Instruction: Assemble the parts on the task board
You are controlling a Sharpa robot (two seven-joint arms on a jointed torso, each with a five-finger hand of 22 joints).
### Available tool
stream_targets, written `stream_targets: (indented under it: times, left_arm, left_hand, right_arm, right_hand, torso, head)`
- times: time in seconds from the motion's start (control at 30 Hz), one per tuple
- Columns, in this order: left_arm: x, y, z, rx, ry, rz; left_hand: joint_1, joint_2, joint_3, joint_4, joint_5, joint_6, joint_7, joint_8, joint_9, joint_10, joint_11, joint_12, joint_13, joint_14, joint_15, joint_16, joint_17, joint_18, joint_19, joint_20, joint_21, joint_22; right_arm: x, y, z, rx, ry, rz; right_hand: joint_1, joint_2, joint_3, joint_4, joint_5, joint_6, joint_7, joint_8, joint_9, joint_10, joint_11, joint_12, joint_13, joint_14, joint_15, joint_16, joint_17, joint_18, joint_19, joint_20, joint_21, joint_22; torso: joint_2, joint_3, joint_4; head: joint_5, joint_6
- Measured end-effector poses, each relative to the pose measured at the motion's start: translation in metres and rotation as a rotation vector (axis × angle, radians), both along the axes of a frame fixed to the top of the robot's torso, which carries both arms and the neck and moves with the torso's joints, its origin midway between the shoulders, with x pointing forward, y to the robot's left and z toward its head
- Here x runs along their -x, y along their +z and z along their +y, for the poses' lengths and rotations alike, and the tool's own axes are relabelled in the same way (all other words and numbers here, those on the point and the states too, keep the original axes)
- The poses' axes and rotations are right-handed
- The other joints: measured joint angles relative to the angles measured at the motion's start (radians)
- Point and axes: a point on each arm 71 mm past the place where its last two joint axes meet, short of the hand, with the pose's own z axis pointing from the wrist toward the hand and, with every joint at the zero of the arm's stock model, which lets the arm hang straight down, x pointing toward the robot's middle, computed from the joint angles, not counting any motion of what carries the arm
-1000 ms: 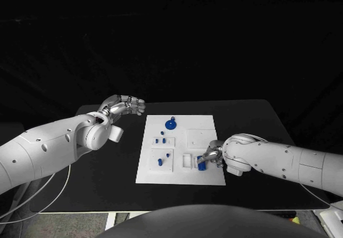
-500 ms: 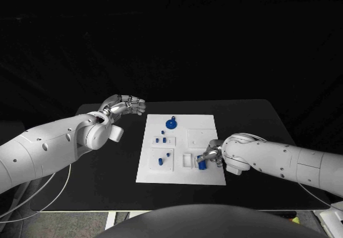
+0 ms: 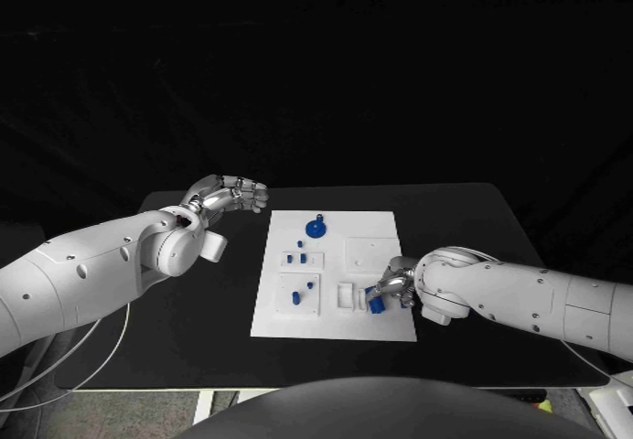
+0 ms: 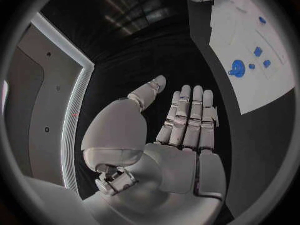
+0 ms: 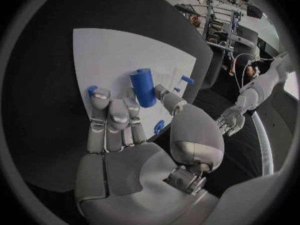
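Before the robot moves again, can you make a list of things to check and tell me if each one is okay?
1. Right hand has the blue cylinder: ok, held between thumb and fingers.
2. Cylinder is over the task board: ok, near its corner closest to the robot's right side.
3. Cylinder lined up with its hole: cannot tell, the fingers hide the spot.
4. Left hand out of the way: ok, it holds nothing and is off the board's far left corner.
5. Other blue parts undisturbed: ok, the blue knob sits on the board, away from the right hand.
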Motion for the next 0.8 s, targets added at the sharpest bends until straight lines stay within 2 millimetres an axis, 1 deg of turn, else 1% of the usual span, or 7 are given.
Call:
stream_targets:
  times: [0.1,0.13,0.17,0.3,0.43,0.57,0.8]
  left_arm:
    - [0.0,0.0,0.0,0.0,0.0,0.0]
    - [0.0,0.0,0.0,0.0,0.0,0.0]
    - [0.0,0.0,0.0,0.0,0.0,0.0]
    - [0.0,0.0,0.0,0.001,0.0,0.001]
    - [0.0,0.0,0.0,0.001,-0.001,0.001]
    - [0.0,0.0,0.0,0.001,0.0,0.001]
    - [0.0,0.0,-0.001,0.002,-0.002,0.002]
  left_hand:
    - [0.0,0.0,0.0,0.0,0.0,0.0,0.0,0.0,0.0,0.0,0.0,0.0,0.0,0.0,0.0,0.0,0.0,-0.004,0.0,0.0,0.0,0.0]
    - [0.0,0.0,0.0,0.0,0.0,0.0,0.0,0.0,0.0,0.0,0.0,0.0,0.0,0.0,0.0,0.0,0.0,-0.003,0.0,0.0,0.0,0.0]
    - [0.0,0.0,0.0,0.0,0.0,0.0,0.0,0.0,0.0,0.0,0.0,0.0,0.0,0.0,0.0,0.0,0.0,0.003,0.0,0.0,-0.001,0.0]
    - [-0.002,0.002,0.0,0.0,0.0,-0.002,0.002,0.0,0.0,0.0,0.0,0.0,0.0,0.0,0.0,0.0,0.0,0.006,0.0,0.0,-0.004,0.0]
    - [-0.004,0.004,0.0,0.0,0.0,-0.003,0.004,0.0,0.0,0.0,0.0,0.0,0.0,0.0,0.0,0.0,0.0,0.006,0.0,0.0,-0.004,0.0]
    - [-0.004,0.004,-0.003,0.003,0.0,-0.003,0.004,0.0,0.0,0.0,0.0,0.0,0.0,0.0,0.0,0.0,0.0,0.006,0.0,0.0,-0.004,0.0]
    - [-0.004,0.004,-0.003,0.003,0.0,-0.003,0.004,0.0,0.0,0.0,0.0,0.0,0.0,0.0,0.0,0.0,-0.001,0.004,0.0,0.0,-0.004,0.0]
  right_arm:
    - [-0.008,0.017,0.005,-0.03,-0.008,-0.041]
    - [-0.009,0.021,0.007,-0.041,-0.011,-0.052]
    - [-0.011,0.025,0.008,-0.052,-0.015,-0.062]
    - [-0.014,0.035,0.016,-0.093,-0.027,-0.081]
    - [-0.015,0.036,0.025,-0.121,-0.034,-0.078]
    - [-0.018,0.033,0.035,-0.135,-0.035,-0.066]
    - [-0.023,0.024,0.035,-0.115,-0.042,-0.038]
  right_hand:
    - [-0.006,0.005,0.0,0.0,0.0,0.004,-0.001,0.0,0.001,0.005,-0.005,0.003,0.002,0.004,-0.004,0.0,0.0,0.0,0.0,0.0,0.0,0.0]
    - [-0.008,0.008,0.0,0.0,0.0,0.004,-0.001,0.0,0.001,0.005,-0.005,0.003,0.002,0.004,-0.004,0.0,0.0,0.0,0.0,0.0,0.0,0.0]
    - [-0.008,0.007,0.0,0.0,0.0,0.004,-0.001,0.0,0.001,0.005,-0.005,0.003,0.002,0.004,-0.004,0.0,0.0,0.0,0.0,0.0,0.0,0.0]
    - [-0.023,0.001,0.0,0.0,0.0,0.012,-0.003,0.0,0.002,0.013,-0.005,0.003,0.005,0.004,-0.003,0.0,0.001,0.0,0.0,0.0,0.0,0.0]
    - [-0.024,0.0,0.0,0.0,0.0,0.013,-0.002,0.0,0.002,0.014,-0.006,0.003,0.005,0.004,-0.003,0.0,0.001,0.0,0.0,0.0,0.0,0.0]
    - [-0.032,-0.008,0.0,0.0,0.0,0.014,-0.001,0.0,0.003,0.014,-0.007,0.003,0.002,0.004,-0.003,0.0,0.001,0.0,0.0,0.0,0.0,0.0]
    - [-0.036,-0.012,-0.003,0.003,0.0,0.015,-0.001,0.0,0.003,0.014,-0.007,-0.001,0.0,0.001,-0.006,0.0,0.001,0.0,-0.002,0.002,0.0,0.0]
  torso:
    - [0.0,-0.0003,-0.0001]
    - [0.0,-0.0001,-0.0002]
    - [0.0,0.0004,-0.0003]
    - [0.001,0.0005,-0.0004]
    - [0.002,0.0005,0.0011]
    - [0.003,0.001,0.0011]
    - [0.004,0.0015,0.0004]
  head:
    - [0.001,0.001]
    - [0.001,0.001]
    - [0.002,0.002]
    - [0.004,0.002]
    - [0.006,0.004]
    - [0.01,0.004]
    - [0.018,0.001]
